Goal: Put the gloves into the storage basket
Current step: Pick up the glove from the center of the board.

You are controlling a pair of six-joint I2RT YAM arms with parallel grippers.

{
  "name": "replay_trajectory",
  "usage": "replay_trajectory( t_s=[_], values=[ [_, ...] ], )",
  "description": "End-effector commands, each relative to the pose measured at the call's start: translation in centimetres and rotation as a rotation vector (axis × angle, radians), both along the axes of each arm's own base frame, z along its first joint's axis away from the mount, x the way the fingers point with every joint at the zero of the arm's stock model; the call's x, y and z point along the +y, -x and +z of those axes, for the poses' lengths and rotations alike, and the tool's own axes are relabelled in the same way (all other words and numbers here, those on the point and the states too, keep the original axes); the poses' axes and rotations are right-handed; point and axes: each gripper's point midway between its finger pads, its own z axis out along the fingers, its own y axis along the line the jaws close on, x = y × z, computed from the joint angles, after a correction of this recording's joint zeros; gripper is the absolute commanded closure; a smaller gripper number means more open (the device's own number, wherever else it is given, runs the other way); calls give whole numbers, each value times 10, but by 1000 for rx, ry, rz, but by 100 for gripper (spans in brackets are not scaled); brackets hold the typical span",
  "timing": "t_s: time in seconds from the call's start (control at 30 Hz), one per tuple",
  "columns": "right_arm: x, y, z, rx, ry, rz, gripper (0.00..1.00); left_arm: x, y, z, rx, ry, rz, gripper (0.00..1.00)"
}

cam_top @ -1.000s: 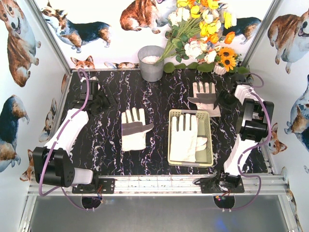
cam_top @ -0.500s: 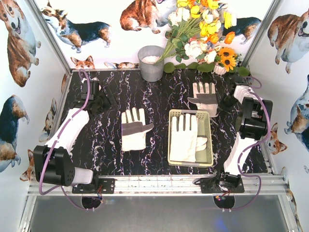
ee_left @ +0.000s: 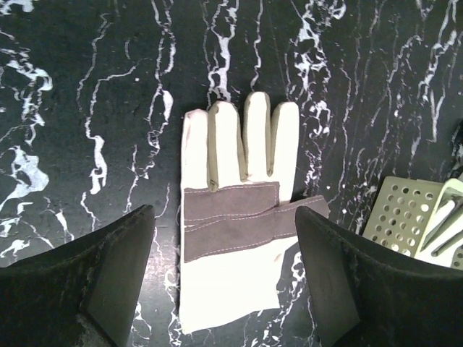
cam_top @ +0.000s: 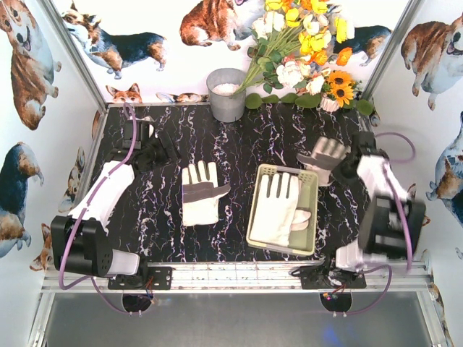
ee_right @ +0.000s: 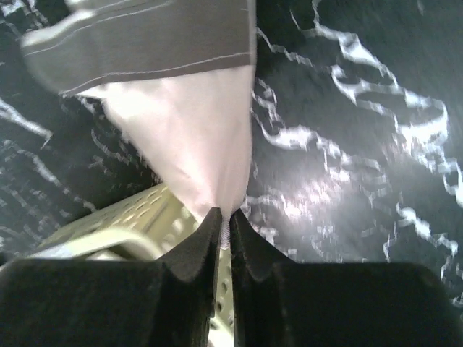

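One cream glove (cam_top: 199, 192) with grey patches lies flat on the black marble table, fingers pointing away; it also fills the left wrist view as glove (ee_left: 231, 217). My left gripper (cam_top: 160, 150) hovers open behind and left of it, jaws (ee_left: 224, 217) spread wide. Another glove (cam_top: 277, 210) lies in the pale yellow-green storage basket (cam_top: 309, 181). My right gripper (cam_top: 342, 166) is shut on the cuff edge of a third glove (cam_top: 325, 153), lifted over the basket's far right corner. In the right wrist view that glove (ee_right: 188, 130) hangs from the shut gripper (ee_right: 224, 217) above the basket rim (ee_right: 137, 217).
A round grey metal bucket (cam_top: 226, 94) stands at the back centre, with artificial flowers (cam_top: 304, 50) to its right. Walls close in the table on three sides. An aluminium rail (cam_top: 239, 275) carrying both arm bases runs along the near edge.
My right gripper shut on the far-right glove, lifted it off the table and drew it to the right and toward the near edge. The basket has turned slightly. The left arm barely moved.
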Motion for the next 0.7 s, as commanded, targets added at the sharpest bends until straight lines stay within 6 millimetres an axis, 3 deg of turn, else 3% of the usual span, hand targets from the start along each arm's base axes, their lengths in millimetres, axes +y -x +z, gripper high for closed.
replay_trajectory(
  t_s=[0.0, 0.2, 0.33, 0.67],
  values=[
    [1, 21, 41, -190, 6, -180, 100, -19, -13, 22, -75, 69, -72, 27],
    [22, 52, 101, -500, -79, -259, 100, -42, -15, 45, -85, 207, -74, 27],
    [38, 63, 126, -596, -185, -294, 100, -64, -13, 69, -101, 321, -101, 27],
    [48, 54, 208, -701, -168, -148, 100, -97, -3, 97, -151, 413, -206, 26]
  ],
)
